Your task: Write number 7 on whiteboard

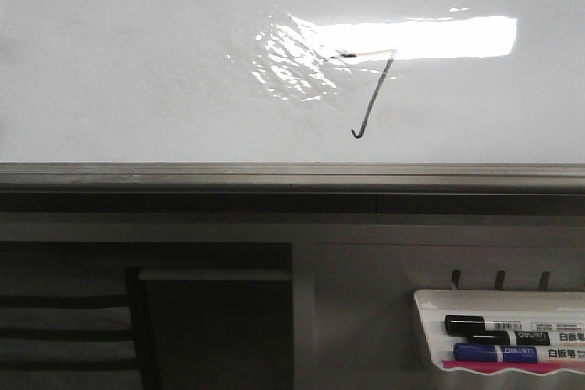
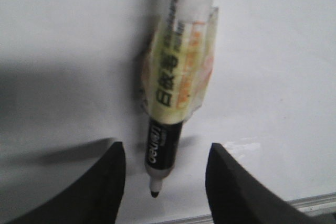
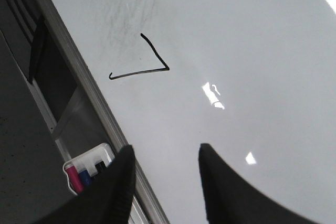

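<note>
The whiteboard (image 1: 137,61) fills the upper half of the front view, with a bright light glare. The number 7 (image 1: 373,89) is drawn on it in thin dark line, its stem ending in a small hook. It also shows in the right wrist view (image 3: 155,52). Neither gripper shows in the front view. My left gripper (image 2: 165,148) is open over the whiteboard (image 2: 273,66). A black-tipped marker (image 2: 163,150) wrapped in yellowish tape lies between the fingers, touching neither. My right gripper (image 3: 166,148) is open and empty over the whiteboard (image 3: 236,35), apart from the 7.
A grey metal edge rail (image 1: 292,173) runs along the board's near side. A small white marker tray (image 1: 430,303) hangs below at the right, holding a black marker (image 1: 503,326) and a blue marker (image 1: 503,353). The tray also shows in the right wrist view (image 3: 89,157).
</note>
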{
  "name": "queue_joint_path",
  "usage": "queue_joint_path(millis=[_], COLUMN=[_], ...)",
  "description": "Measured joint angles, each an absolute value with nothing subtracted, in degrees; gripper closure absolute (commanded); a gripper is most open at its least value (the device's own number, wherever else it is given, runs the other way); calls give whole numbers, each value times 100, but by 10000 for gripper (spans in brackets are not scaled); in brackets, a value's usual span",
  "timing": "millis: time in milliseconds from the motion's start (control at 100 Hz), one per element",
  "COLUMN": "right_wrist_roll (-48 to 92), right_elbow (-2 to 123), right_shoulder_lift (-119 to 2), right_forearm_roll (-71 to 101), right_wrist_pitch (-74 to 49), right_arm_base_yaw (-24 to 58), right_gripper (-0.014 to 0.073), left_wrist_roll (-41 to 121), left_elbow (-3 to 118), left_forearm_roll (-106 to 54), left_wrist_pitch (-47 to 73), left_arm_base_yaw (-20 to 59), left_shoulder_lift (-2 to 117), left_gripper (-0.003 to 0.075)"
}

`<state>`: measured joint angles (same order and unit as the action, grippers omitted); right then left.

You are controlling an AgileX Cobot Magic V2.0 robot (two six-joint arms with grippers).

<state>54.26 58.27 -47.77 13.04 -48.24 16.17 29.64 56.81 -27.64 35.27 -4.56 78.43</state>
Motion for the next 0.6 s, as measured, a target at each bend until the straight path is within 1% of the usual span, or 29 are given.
queue_joint_path(millis=[90,160,230,330,340,350,400,540,600], right_wrist_roll=[5257,4811,4050,2474,2474,2178,1613,779,502], right_elbow=[5827,5827,5827,5827,5827,5816,5773,5361,5107], right_shoulder_lift=[-4743,-4696,-4626,-4565,-4565,-4551,-4509,-4320,-4203], right_forearm_roll=[1292,1255,1118,717,679,605,355,-215,-461], right_wrist_pitch=[-4847,-4869,-4897,-5078,-5092,-5127,-5233,-5370,-5370], right_arm_base_yaw=[1617,1617,1617,1617,1617,1617,1617,1604,1604], right_gripper=[334,334,335,335,335,335,335,338,369], left_wrist_roll=[2964,2964,2964,2964,2964,2964,2964,3063,3198], left_elbow=[5681,5681,5681,5681,5681,5681,5669,5277,4984], left_forearm_roll=[-2764,-2764,-2764,-2764,-2764,-2764,-2804,-2827,-2835], left_wrist_pitch=[3700,3924,4168,4540,4594,4622,4772,4817,4713], left_arm_base_yaw=[-456,-456,-456,-456,-456,-456,-456,-317,-209], left_shoulder_lift=[7589,7327,7007,6485,6405,6364,6065,5095,4659], left_gripper=[385,385,385,385,385,385,385,385,385])
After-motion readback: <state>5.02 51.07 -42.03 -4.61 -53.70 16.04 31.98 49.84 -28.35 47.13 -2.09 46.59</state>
